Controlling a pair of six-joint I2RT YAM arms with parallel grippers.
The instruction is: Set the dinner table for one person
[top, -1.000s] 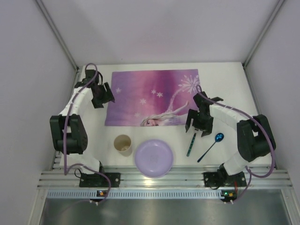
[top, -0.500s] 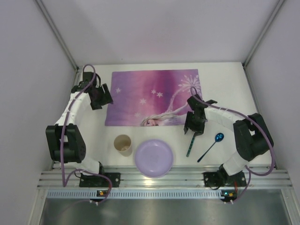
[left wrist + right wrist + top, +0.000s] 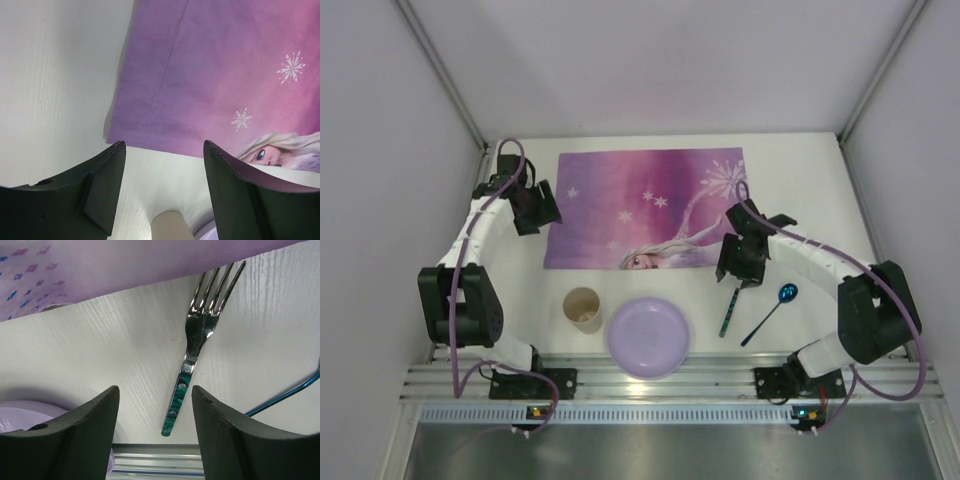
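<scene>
A large, flat, matte white rectangular table (image 3: 800, 170) fills the floor of a pale-walled enclosure and carries everything else; its surface shows a faint woodgrain-like texture in the wrist views. On its far half, roughly centred, lies a purple-pink placemat (image 3: 640, 205) printed with white snowflakes and a blonde cartoon figure. A round lilac plate (image 3: 648, 337) sits on the bare table near the front edge, just short of the placemat. The left pincer (image 3: 538, 207) hovers at the placemat's left edge, its two dark jaws standing apart with nothing between them. The right pincer (image 3: 740, 270) hangs at the placemat's near right corner, above the tines of the fork, jaws likewise apart and gripping nothing. A small tan cup (image 3: 583, 309) stands upright just left of the plate, close to it; whether they touch cannot be told. Right of the plate lies a fork (image 3: 728, 310) with a green patterned handle, its silver tines pointing toward the placemat's near edge. A blue spoon (image 3: 770, 312) lies slanted to the fork's right, clear of it, bowl toward the far right.
</scene>
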